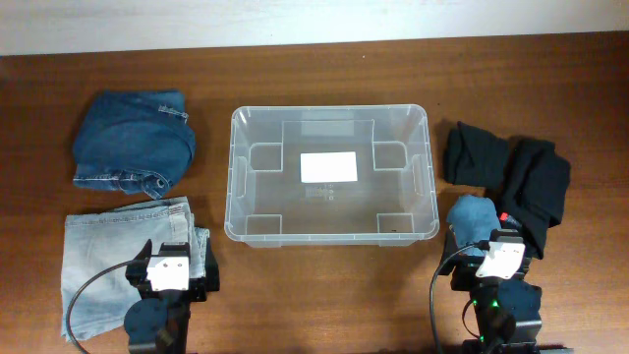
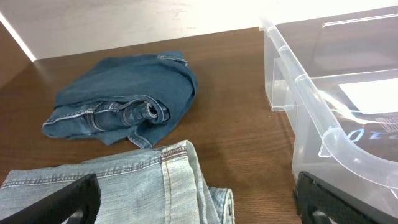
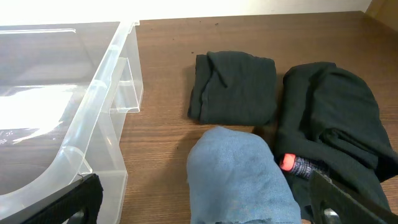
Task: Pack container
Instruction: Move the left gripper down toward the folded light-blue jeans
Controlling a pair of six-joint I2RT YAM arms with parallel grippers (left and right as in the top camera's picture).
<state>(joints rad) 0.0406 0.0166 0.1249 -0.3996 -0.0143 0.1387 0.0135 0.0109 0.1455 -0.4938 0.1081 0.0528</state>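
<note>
The clear plastic container [image 1: 329, 231] stands empty in the middle of the table, a white label on its base; its rim shows in the left wrist view [image 2: 323, 118] and the right wrist view [image 3: 99, 81]. My left gripper [image 2: 199, 202] is open, low over folded light blue jeans [image 1: 108, 256] [image 2: 137, 186]. My right gripper [image 3: 205, 199] is open over a blue cloth [image 1: 477, 221] [image 3: 239, 177]. Dark blue jeans [image 1: 133, 143] [image 2: 124, 99] lie at the far left. Black garments [image 1: 511, 172] [image 3: 233, 87] lie right of the container.
A small red-tipped dark object [image 3: 295, 165] lies between the blue cloth and a black garment [image 3: 336, 118]. A pale wall edge runs along the table's far side [image 1: 314, 20]. Both arm bases sit at the front edge.
</note>
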